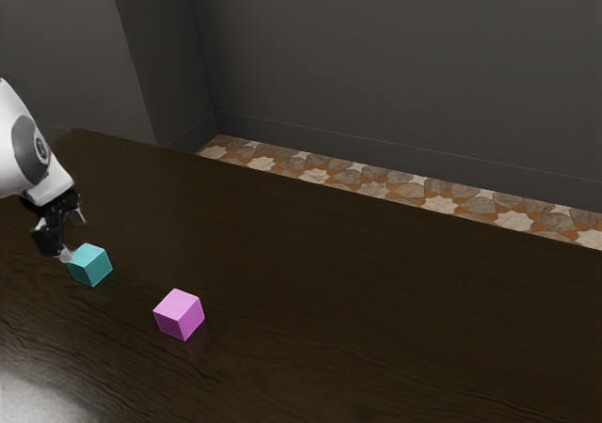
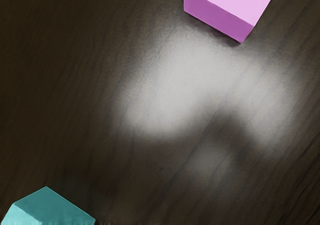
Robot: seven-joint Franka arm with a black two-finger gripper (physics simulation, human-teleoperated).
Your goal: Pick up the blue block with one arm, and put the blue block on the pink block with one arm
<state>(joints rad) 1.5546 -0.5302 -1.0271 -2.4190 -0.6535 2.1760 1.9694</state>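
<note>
The blue block (image 1: 89, 264), a cube, sits flat on the table (image 1: 376, 291), apart from the pink block (image 1: 179, 313). The pincer (image 1: 60, 246) hangs just beside it; how far open, I cannot tell.

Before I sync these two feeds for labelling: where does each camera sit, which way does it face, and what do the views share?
Exterior view: beside and above the table, looking down across it toward the grey walls; the white arm end and gripper show at its left, by the blue block; the pink block lies further right.
Wrist view: on the hand, looking down at the tabletop between the blue block and pink block.
Shared: both blocks and the dark table.
</note>
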